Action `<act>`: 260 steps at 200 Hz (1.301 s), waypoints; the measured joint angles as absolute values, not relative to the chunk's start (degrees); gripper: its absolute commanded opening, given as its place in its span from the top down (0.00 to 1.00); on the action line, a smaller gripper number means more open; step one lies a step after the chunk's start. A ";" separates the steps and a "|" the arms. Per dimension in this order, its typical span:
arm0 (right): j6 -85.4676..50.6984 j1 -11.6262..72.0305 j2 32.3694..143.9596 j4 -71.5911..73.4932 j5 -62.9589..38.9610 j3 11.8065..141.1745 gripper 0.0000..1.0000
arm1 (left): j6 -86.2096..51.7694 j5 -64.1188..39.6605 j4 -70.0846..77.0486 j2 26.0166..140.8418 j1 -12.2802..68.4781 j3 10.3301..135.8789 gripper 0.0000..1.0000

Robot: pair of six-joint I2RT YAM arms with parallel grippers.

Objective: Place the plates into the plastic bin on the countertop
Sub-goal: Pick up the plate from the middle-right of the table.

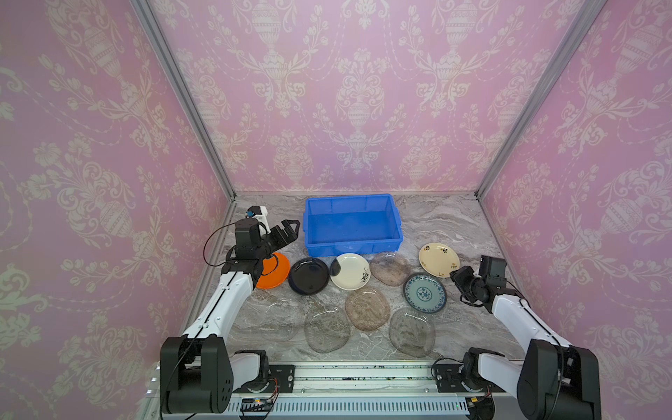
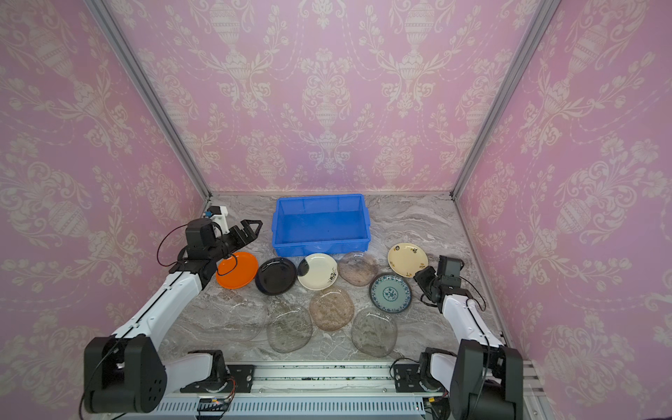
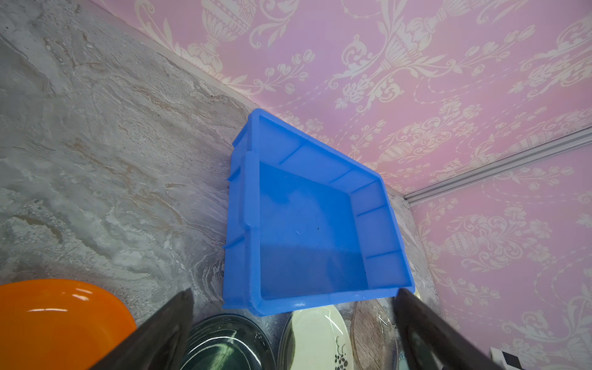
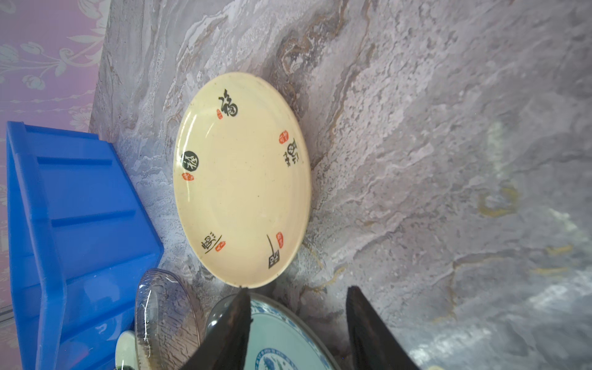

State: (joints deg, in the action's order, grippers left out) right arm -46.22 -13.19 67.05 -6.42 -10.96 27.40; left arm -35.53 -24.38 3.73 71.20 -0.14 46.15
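The plates lay flat on the grey-veined countertop (image 1: 454, 225), all in front of the blue plastic bin (image 1: 352, 246), which stood at the back near the wall. In both top views a row ran just before the bin: an orange plate (image 1: 274, 272), a black plate (image 1: 309, 276), a cream plate with a dark patch (image 1: 351, 271), a smoky glass plate (image 1: 391, 268) and, off to the right, a cream plate with dark characters (image 1: 439, 259). A blue-patterned plate (image 1: 424, 292) sat just nearer than that one. Closer still lay another smoky glass plate (image 1: 367, 307) and three clear textured ones (image 1: 327, 329), several overlapping at their edges.

The right gripper (image 4: 298, 290) was low at the near right edge of the cream plate with dark characters, its jaws partly apart with the rim between them; whether they pressed on it could not be told. The left gripper (image 1: 289, 231) hung above the countertop between the orange plate and the bin's left wall, jaws spread wide and holding nothing.
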 measured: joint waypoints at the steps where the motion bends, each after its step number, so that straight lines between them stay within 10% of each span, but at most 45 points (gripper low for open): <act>1: -46.22 -13.19 67.16 -6.33 -10.96 27.40 0.51 | -35.53 -24.38 3.75 71.26 -0.10 46.15 0.01; 260: -54.30 -13.54 85.67 20.62 -11.14 25.65 0.74 | -35.92 -24.73 10.28 80.49 3.99 46.19 0.01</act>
State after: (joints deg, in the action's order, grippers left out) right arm -54.30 -13.54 85.67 20.62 -11.14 25.65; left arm -35.92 -24.73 10.28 80.49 3.99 46.19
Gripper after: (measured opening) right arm 0.260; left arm 0.994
